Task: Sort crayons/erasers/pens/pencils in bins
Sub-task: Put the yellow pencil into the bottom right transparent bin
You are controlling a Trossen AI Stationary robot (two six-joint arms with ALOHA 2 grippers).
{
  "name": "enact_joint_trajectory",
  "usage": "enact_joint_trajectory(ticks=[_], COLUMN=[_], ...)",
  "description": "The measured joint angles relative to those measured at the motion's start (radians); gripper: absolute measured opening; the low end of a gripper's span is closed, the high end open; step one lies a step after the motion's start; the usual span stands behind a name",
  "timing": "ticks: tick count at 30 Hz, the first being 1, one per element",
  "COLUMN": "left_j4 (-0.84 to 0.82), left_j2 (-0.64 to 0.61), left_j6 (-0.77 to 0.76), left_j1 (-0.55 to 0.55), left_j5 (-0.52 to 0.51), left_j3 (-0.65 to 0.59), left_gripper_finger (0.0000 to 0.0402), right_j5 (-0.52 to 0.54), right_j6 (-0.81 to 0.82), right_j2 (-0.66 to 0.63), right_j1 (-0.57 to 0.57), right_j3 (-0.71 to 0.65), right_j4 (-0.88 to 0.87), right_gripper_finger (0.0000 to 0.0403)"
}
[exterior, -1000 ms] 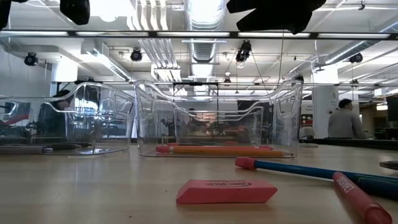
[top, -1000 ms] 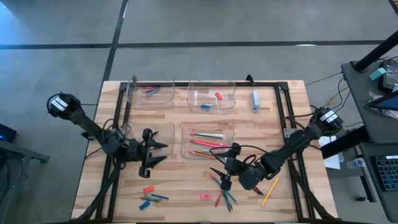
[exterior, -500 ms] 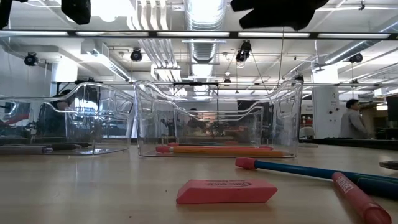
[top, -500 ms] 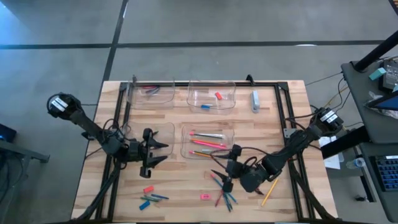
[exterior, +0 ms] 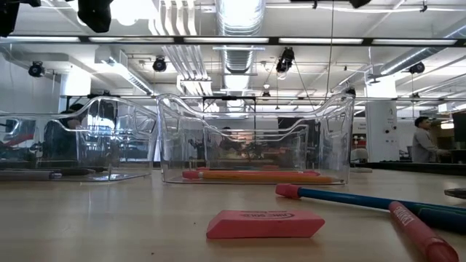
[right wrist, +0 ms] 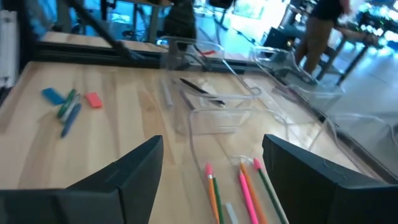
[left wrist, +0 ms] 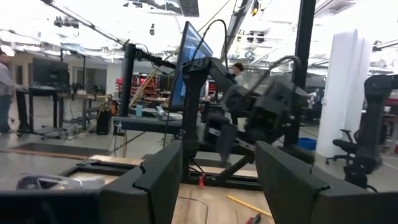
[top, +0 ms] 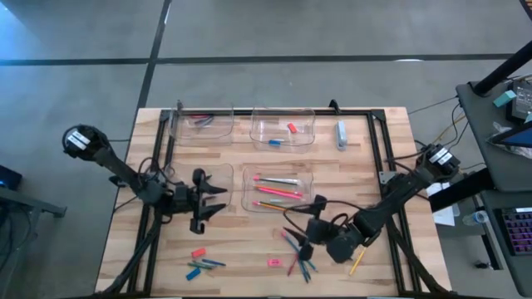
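Your right end effector [top: 301, 233], fingers apart, hovers over the loose pens [top: 293, 247] near the surface's [top: 374, 183] front edge; your left end effector [top: 209, 202], also apart, waits left of center.

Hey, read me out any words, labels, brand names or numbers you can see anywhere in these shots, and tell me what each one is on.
None can be read.
Pink eraser, low view: raised lettering on its top face, too small and flat to make out.
Monitor, left wrist view: seen nearly edge-on, no legible text.

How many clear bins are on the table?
4: far-left bin, far-right bin, near-left bin beside the left gripper, near-right bin holding pencils.
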Motion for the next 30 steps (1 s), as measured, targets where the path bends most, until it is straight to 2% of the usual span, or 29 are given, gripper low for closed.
enact_joint_trajectory(ticks=[10, 16, 25, 30], left_j4=[-0.004, -0.005, -0.008, -0.102], left_j2=[0.067, 0.123, 0.228, 0.231], left_j6=[-0.107, -0.11, -0.101, -0.084], left_j1=[-0.001, -0.001, -0.001, -0.001], left_j5=[0.01, 0.01, 0.032, 0.065], left_j3=[0.0, 0.042, 0.137, 0.174], left_gripper_finger=[0.0186, 0.0186, 0.0187, 0.0187], right_j5=[0.0, 0.0, -0.033, -0.038], right_j6=[-0.009, -0.043, -0.005, 0.01], right_j2=[0.002, 0.002, 0.002, 0.002], right_j1=[-0.022, -0.022, -0.017, -0.017], right_j3=[-0.006, -0.007, -0.008, -0.008], right_j4=[0.0, 0.0, -0.003, -0.003], right_gripper_finger=[0.0257, 0.0257, 0.0254, 0.0253])
